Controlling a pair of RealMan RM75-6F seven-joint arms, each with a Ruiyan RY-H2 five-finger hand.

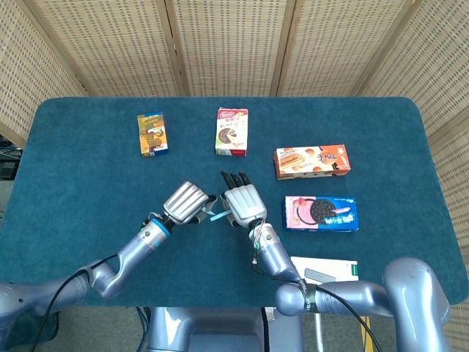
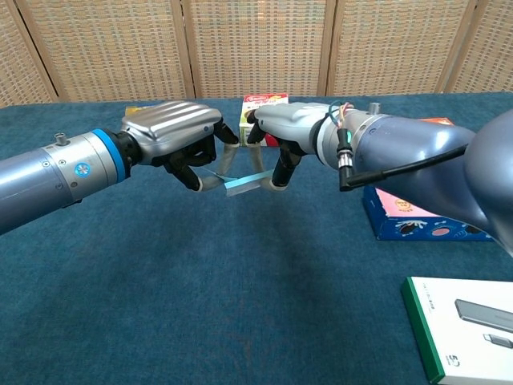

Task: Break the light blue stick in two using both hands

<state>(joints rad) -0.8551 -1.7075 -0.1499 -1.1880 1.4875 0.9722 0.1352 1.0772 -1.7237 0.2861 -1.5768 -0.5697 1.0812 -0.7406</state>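
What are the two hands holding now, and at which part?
Both hold the light blue stick: left hand at its left end, right hand at its right end.

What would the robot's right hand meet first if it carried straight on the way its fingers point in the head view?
The right hand points up the table. The white and red snack box stands first in that line, probably; nothing else shows between them on the dark blue tablecloth, though depth is uncertain.
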